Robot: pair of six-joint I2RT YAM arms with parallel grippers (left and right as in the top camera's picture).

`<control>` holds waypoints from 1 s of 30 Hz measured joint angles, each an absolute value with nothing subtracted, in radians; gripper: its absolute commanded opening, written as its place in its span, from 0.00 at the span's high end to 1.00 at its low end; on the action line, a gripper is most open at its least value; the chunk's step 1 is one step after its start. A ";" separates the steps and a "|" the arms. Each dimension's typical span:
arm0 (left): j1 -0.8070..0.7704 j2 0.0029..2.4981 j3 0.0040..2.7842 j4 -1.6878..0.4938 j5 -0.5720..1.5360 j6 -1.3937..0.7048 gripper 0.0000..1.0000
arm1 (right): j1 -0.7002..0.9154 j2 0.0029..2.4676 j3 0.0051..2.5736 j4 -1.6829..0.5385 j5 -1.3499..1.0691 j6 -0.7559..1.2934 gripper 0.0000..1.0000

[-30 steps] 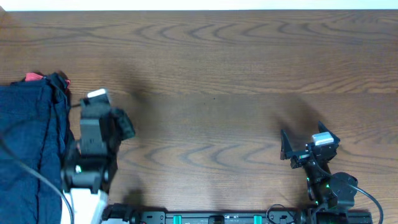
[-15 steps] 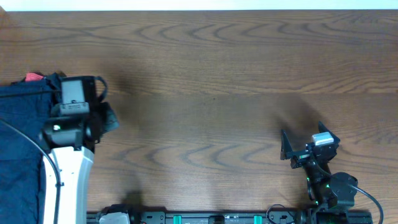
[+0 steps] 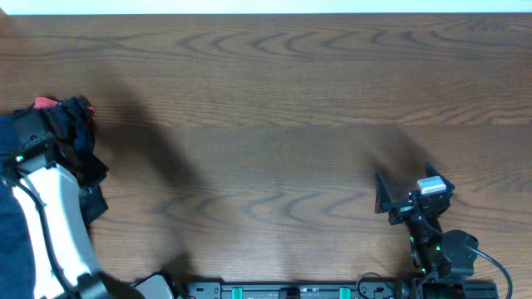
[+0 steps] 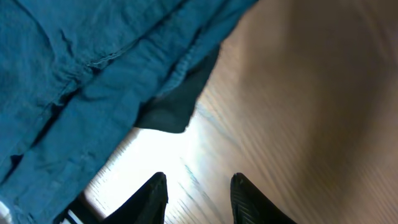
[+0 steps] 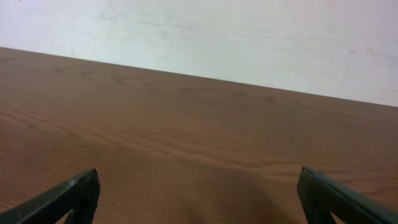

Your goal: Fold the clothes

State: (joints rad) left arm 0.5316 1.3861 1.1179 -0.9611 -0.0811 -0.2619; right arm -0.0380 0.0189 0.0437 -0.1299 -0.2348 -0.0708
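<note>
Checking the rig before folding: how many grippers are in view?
2. The left gripper is open over the table at the edge of the clothes, far left; the right gripper is open over bare table, lower right.

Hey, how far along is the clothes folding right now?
Done: nothing looks folded; the wrinkled navy-blue fabric clothes lie heaped at the left edge of the brown wooden table. In hand: nothing; the left end effector is open beside the fabric, the right end effector open over bare wood. Left: all the folding.
</note>
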 measured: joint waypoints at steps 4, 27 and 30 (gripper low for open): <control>0.569 1.481 1.147 -0.961 -0.073 -0.258 0.43 | -0.038 0.019 0.044 -0.130 -0.235 -0.071 0.01; 0.673 1.738 1.416 -0.973 -0.188 -0.205 0.44 | -0.038 0.019 0.044 -0.130 -0.235 -0.071 0.01; 0.687 1.768 1.416 -0.984 -0.191 -0.204 0.44 | -0.038 0.019 0.044 -0.130 -0.235 -0.071 0.01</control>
